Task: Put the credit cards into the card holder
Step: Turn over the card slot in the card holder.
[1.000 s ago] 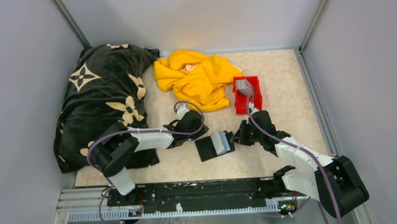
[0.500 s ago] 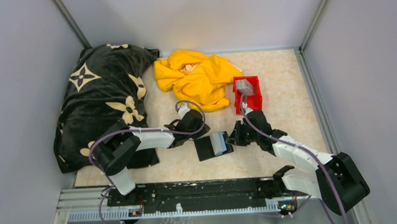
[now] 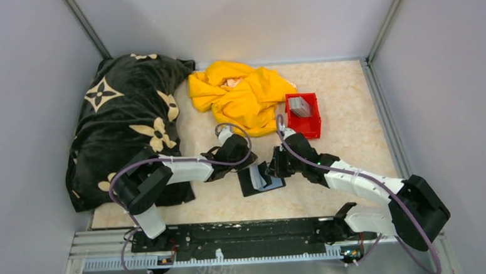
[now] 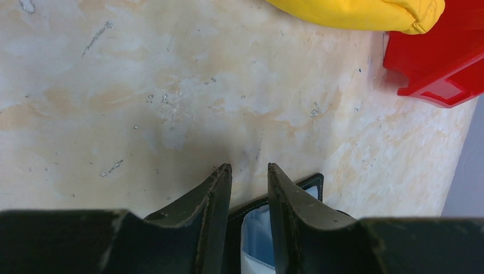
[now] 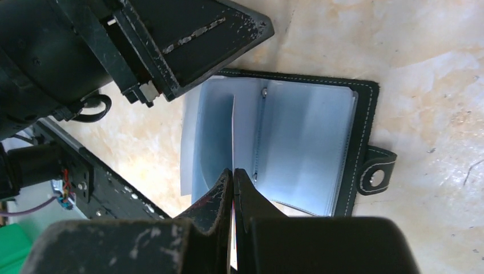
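Right claw clamped on clear sleeve page of open card holder; left claw astride rim, grip unclear. Likely page-turning step; next needs slot alignment.

my left arm and right arm are white shells on black joints, each trailing a looping lilac cable. left claw and right claw have matte black fingers, scuffed pale.

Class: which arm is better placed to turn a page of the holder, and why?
Right. Its end effector pinches a page edge-on over the open holder; the left end effector only rests at the holder's edge.
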{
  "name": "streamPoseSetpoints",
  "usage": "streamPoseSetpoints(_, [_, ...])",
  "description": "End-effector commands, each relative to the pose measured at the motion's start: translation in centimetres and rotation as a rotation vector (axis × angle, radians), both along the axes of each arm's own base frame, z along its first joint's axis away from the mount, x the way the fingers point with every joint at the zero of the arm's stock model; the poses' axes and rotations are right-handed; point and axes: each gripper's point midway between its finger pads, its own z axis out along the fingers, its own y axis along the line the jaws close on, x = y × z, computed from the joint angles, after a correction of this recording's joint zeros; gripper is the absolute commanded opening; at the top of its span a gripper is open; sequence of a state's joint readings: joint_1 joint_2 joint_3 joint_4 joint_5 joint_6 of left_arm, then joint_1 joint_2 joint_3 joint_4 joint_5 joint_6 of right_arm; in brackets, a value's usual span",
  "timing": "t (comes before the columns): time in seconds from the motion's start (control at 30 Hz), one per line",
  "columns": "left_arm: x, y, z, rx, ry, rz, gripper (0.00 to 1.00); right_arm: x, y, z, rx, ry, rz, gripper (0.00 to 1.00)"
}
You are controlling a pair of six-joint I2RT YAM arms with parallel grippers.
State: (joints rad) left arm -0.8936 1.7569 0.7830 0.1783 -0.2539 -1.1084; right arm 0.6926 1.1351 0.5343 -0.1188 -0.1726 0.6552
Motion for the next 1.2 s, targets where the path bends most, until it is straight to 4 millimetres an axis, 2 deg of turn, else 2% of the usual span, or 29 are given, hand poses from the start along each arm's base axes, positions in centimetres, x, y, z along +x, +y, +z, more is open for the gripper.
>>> streamPoseSetpoints(0.0, [-10.5,12.1,-11.4,0.484,0.407,-0.079,0.4,0.8,1.7,1.9,-0.012,-0.071,0.004,0.0])
streamPoseSetpoints(0.27, [-10.8,12.1,-11.5,0.468,0.407,-0.086,0.4,-0.3,2.9,0.7,-0.076,-0.067,0.021,0.0])
streamPoseSetpoints(0.57, [-10.5,12.5,-10.7,0.469,0.386,-0.072,0.4,-0.9,2.4,-2.5,-0.161,-0.04,-0.013,0.0])
streamPoseSetpoints(0.7, [-9.0,12.4,-8.9,0.478,0.325,-0.046,0.41,-1.0,1.9,-3.8,-0.198,-0.019,-0.033,0.0])
streamPoseSetpoints(0.9, [-6.8,12.7,-4.3,0.474,0.197,0.006,0.42,-1.1,1.6,-4.5,-0.212,-0.006,-0.046,0.0])
streamPoseSetpoints(1.1, [-7.9,12.7,-1.7,0.379,0.148,-0.018,0.4,-1.1,1.6,-4.7,-0.206,-0.003,-0.052,0.0])
streamPoseSetpoints(1.17, [-8.6,12.3,-1.3,0.332,0.136,-0.05,0.35,-1.2,1.5,-4.8,-0.205,-0.002,-0.054,0.0])
